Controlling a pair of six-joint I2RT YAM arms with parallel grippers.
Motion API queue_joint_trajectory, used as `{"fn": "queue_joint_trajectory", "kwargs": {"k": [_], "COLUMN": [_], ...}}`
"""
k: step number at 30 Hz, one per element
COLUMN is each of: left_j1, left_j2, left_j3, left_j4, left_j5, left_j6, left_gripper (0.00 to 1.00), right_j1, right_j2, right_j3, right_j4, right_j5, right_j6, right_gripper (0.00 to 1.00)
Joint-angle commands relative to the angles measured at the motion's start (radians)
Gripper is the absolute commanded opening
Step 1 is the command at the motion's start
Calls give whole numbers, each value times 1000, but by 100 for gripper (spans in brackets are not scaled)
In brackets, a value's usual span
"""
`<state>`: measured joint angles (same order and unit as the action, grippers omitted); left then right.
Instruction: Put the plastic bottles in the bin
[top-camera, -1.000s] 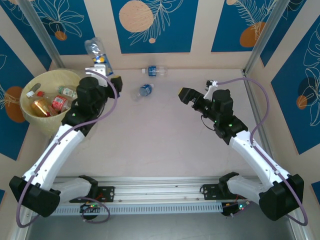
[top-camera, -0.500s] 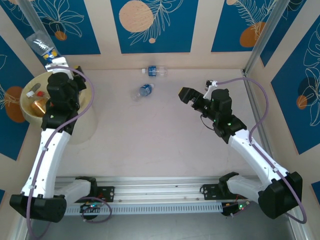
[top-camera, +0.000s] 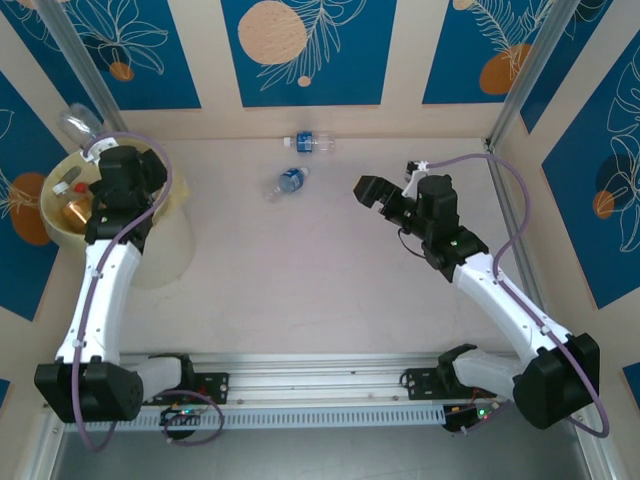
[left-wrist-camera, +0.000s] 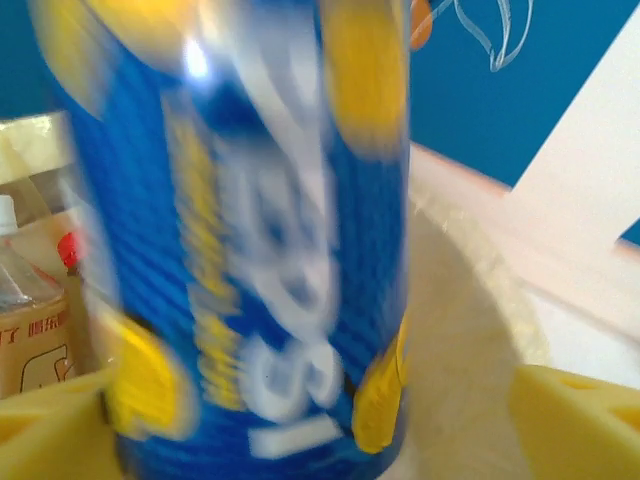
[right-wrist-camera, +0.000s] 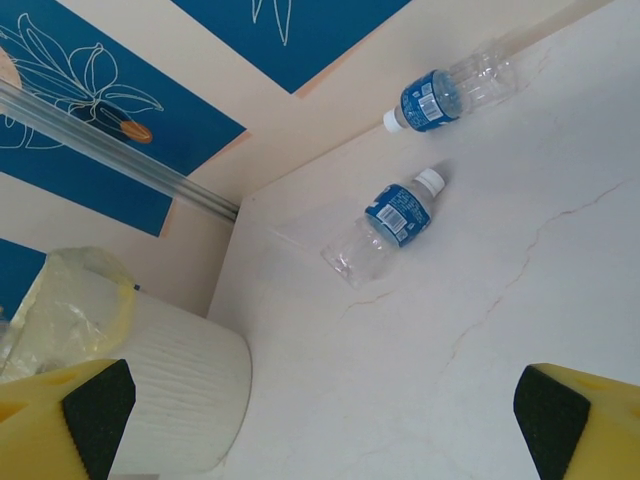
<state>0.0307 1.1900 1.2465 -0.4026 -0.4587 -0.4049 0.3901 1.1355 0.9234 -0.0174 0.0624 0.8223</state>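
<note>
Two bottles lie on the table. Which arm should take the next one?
Right: its open jaws face the nearer bottle; the left arm is over the bin.

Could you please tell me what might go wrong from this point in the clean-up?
The blue-and-yellow bottle between the open left jaws appears near the bin's far rim; it may strike the rim and bounce out. The two blue-labelled bottles on the table lie on their sides and could roll when nudged; one lies beside the back wall, awkward to grip.

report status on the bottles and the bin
Left pincer open over the bin, blurred blue-label bottle between its fingers. Right pincer open, empty. Two bottles on table, unobstructed.
</note>
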Motion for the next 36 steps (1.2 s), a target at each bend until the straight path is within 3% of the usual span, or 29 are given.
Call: {"fn": "queue_joint_trajectory", "kwargs": {"k": [1, 9, 16, 23, 27, 30, 33, 36], "left_j1": [8, 25, 155, 291, 284, 272, 272, 268], "left_j2": [-17, -35, 38, 135, 183, 170, 160, 119], "left_j3": [81, 94, 114, 120, 107, 80, 98, 102], "left_j4": [-77, -54, -43, 42, 84, 166, 187, 189], "left_j5": [34, 124, 260, 442, 684, 797, 899, 926], "left_j6": [-52, -71, -118, -140, -148, -151, -166, -170], "left_gripper": [100, 100, 100, 100, 100, 100, 100, 100], "right_j1": [-5, -5, -4, -4, -5, -5, -5, -4], "right_j2": [11, 38, 47, 54, 64, 70, 75, 79], "right_j3": [47, 52, 68, 61, 60, 63, 63, 57], "right_j4": [-9, -6, -24, -26, -24, -22, -27, -24], "right_j5": [-28, -39, -45, -41, -46, -53, -58, -58], "right_j6": [8, 25, 8, 1, 8, 12, 12, 16], "right_gripper": [100, 100, 100, 100, 100, 99, 100, 100]}}
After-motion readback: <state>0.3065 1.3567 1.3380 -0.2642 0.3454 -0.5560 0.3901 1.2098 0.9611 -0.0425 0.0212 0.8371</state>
